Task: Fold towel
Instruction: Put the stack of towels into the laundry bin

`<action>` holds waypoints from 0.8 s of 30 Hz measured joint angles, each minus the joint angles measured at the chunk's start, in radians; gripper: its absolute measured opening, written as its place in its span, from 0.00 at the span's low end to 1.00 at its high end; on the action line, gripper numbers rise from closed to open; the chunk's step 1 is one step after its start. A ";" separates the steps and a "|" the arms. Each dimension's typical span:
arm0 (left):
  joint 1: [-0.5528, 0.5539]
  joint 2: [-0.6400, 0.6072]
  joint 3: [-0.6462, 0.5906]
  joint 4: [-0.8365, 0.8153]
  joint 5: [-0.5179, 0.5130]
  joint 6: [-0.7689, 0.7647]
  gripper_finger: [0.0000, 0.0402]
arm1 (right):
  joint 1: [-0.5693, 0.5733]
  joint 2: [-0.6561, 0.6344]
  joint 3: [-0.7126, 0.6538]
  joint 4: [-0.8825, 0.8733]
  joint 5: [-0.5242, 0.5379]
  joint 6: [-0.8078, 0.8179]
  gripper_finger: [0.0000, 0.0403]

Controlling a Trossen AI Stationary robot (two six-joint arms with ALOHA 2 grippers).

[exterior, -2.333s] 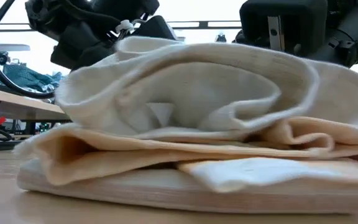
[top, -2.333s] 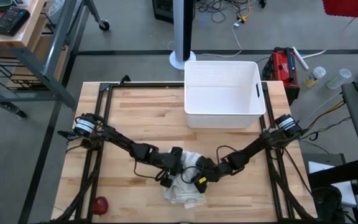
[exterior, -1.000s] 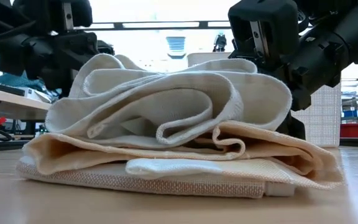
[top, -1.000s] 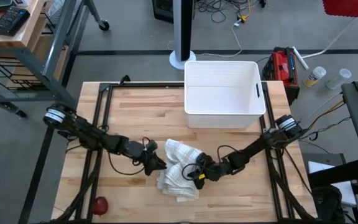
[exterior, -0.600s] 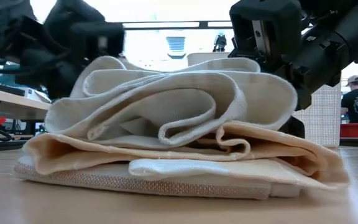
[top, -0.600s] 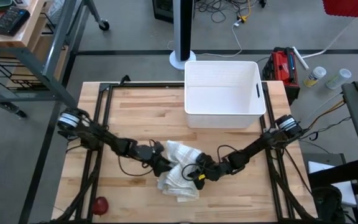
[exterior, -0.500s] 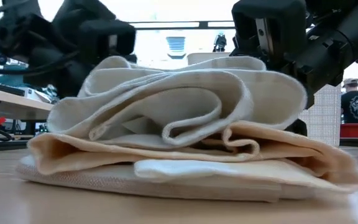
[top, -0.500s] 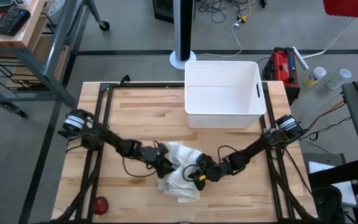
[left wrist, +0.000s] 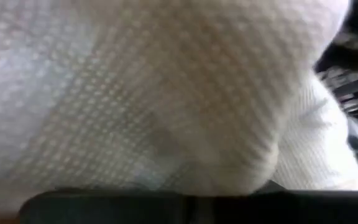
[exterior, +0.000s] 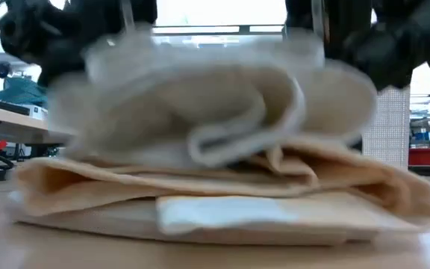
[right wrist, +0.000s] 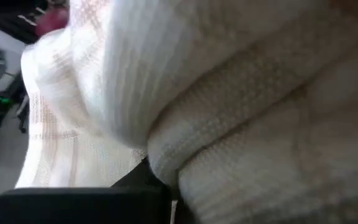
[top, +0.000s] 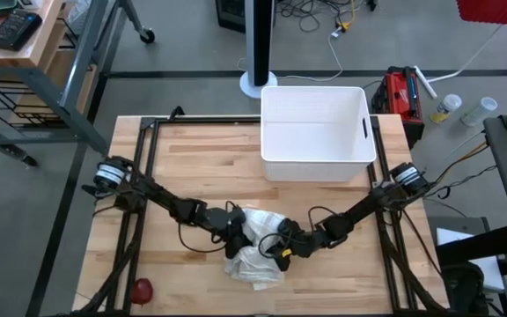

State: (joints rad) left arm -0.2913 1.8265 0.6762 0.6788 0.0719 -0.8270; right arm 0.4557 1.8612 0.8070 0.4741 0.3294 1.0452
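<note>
Towel (top: 255, 244): bunched in a heap on the table (top: 201, 154), low in the middle of the high view.
Left gripper (top: 235, 234): at the towel's left edge; cannot tell its fingers.
Right gripper (top: 282, 247): at the towel's right edge; cannot tell.
Bin (top: 316, 169): white, top middle; nothing in it.
</note>
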 joint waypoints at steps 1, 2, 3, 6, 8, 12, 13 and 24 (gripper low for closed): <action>0.000 -0.018 -0.002 0.009 0.000 0.001 0.06 | 0.001 -0.004 0.000 0.017 0.002 -0.011 0.17; 0.000 -0.040 -0.006 0.010 0.001 0.003 0.06 | 0.004 -0.012 -0.001 0.033 0.007 -0.021 0.17; -0.001 -0.066 -0.010 0.010 0.002 0.005 0.06 | 0.005 -0.024 -0.001 0.046 0.008 -0.033 0.17; -0.002 -0.139 -0.020 0.012 0.006 0.011 0.02 | 0.009 -0.074 0.000 0.050 0.009 -0.071 0.17; 0.000 -0.182 -0.024 -0.002 -0.005 0.020 0.02 | 0.008 -0.112 0.000 0.030 0.011 -0.082 0.17; 0.000 -0.270 -0.034 -0.057 -0.047 0.034 0.02 | 0.007 -0.189 0.000 -0.024 0.016 -0.103 0.17; 0.000 -0.285 -0.036 -0.081 -0.057 0.036 0.01 | 0.007 -0.203 0.000 -0.043 0.016 -0.103 0.17; 0.000 -0.245 -0.042 -0.263 -0.081 -0.058 0.14 | 0.014 -0.222 0.002 -0.278 0.002 0.018 0.17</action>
State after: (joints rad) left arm -0.2913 1.5818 0.6338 0.4162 -0.0087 -0.8847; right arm 0.4694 1.6390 0.8089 0.1965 0.3319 1.0636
